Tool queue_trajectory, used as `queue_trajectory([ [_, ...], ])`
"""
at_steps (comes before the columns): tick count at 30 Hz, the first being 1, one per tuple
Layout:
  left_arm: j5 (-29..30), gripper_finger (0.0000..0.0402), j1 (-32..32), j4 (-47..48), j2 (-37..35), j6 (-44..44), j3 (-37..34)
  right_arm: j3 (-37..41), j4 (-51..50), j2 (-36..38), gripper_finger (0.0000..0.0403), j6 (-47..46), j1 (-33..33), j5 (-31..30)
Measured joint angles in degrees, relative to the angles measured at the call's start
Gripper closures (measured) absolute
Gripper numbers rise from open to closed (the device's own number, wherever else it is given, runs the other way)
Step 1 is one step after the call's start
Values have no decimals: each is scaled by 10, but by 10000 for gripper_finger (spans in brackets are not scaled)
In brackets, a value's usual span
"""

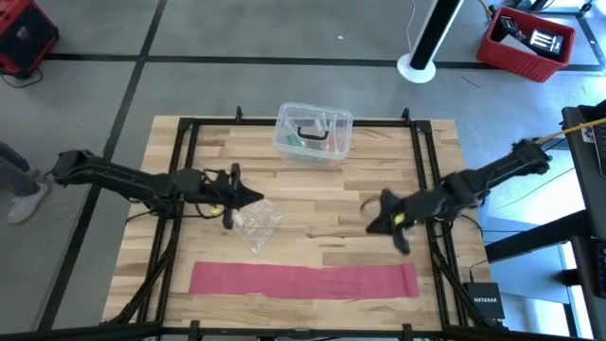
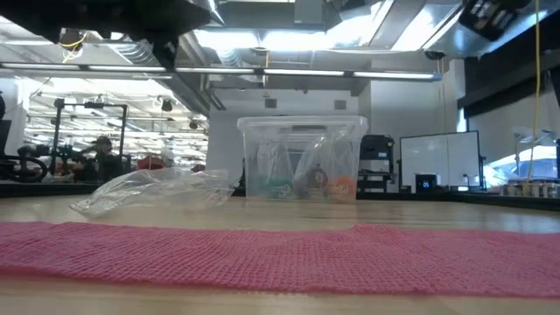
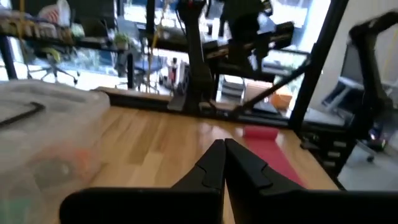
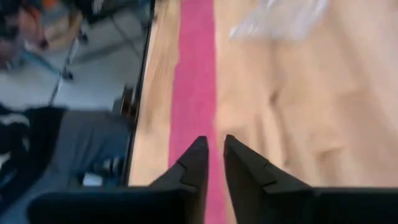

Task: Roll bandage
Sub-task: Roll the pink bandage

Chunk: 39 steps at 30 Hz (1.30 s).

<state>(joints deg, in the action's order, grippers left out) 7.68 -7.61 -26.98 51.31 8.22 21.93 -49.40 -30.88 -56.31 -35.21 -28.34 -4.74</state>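
Bandage point(image 1: 303, 280) lies flat, unrolled, along the near desk point(image 1: 312, 180) edge. Right tool point(image 1: 383, 215) hovers above its right end, fingers narrowly apart, empty. Left tool point(image 1: 248, 198) shut, empty, over the crumpled wrapper point(image 1: 256, 225) (mid-desk). Clear plastic box point(image 1: 313, 133) at the far edge.

Only readable txt: "NETGEAR", white letters on a small black box point(image 1: 484, 301) by the table's point(image 1: 312, 199) right front corner, high view. A lit panel on a screen point(image 2: 426, 183) in low view shows smth, too small to read.
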Motion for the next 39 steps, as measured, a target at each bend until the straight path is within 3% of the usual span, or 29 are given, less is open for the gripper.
queue_trajectory([
  [5,6,400,8,-58,55,-44,7,-16,-5,-111,281,-96,-94,-14],
  [10,5,400,10,-116,73,-44,8,-16,-1,-194,242,-257,-188,1],
  [13,4,400,9,-112,74,-40,8,-16,1,-227,232,-351,-249,14],
  [19,4,400,1,-110,75,-38,8,-16,-14,-273,230,-447,-344,24],
  [25,4,400,1,-102,75,-38,8,-22,-51,-301,231,-503,-392,55],
  [33,4,400,1,-76,75,-14,8,-86,-181,-343,231,-504,-412,32],
  [39,4,400,1,-74,75,-11,8,-92,-173,-386,231,-555,-418,17],
])
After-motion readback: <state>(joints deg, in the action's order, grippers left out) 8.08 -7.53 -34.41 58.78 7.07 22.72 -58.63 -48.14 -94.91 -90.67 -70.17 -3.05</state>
